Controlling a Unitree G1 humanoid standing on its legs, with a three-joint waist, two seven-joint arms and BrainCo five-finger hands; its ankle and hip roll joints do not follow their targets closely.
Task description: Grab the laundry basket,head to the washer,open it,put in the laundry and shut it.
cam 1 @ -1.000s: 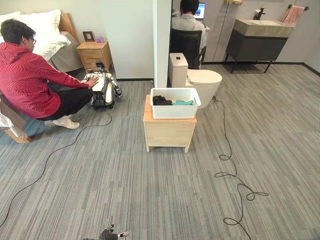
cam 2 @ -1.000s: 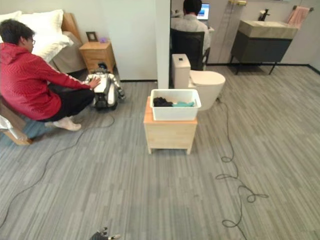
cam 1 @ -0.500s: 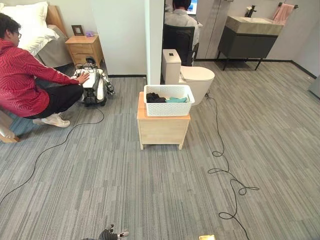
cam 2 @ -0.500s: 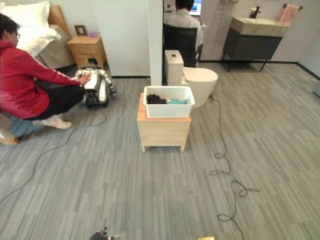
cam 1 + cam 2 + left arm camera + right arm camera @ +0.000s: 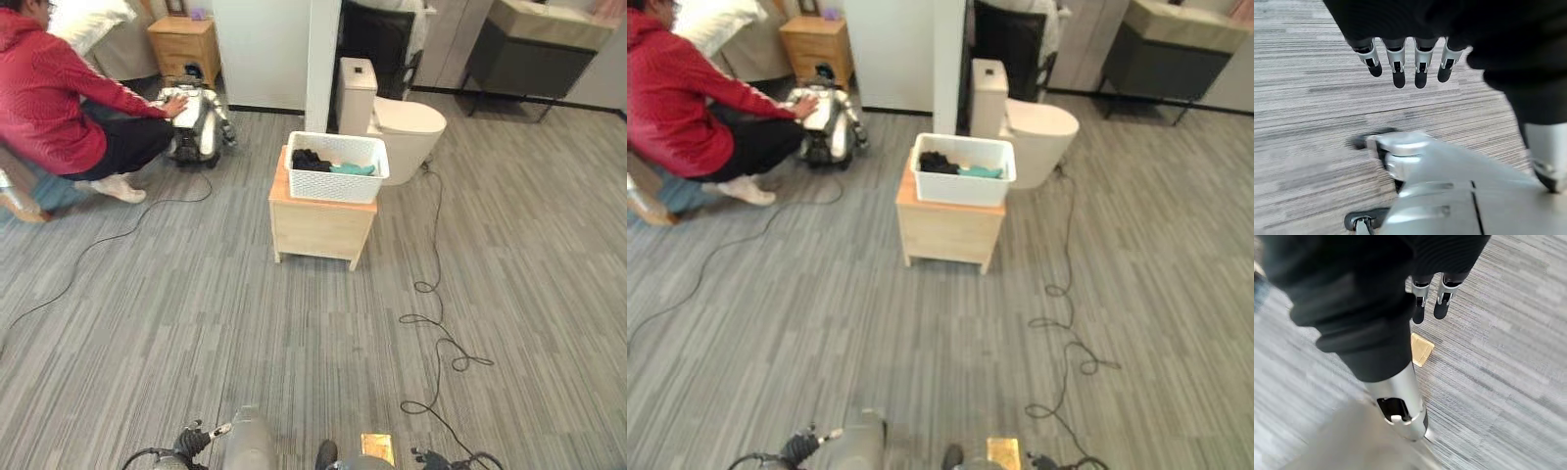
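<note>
While the left hand (image 5: pixel 1400 58) hangs with fingers (image 5: pixel 1399 73) straight and empty, the white laundry basket (image 5: pixel 338 166) sits on the wooden bench (image 5: pixel 318 223), well ahead. Perforated plastic with little clothing, it looks light and fairly stiff; opposite rims suit grasping. The right hand (image 5: pixel 1432 293) hangs relaxed, empty.
</note>
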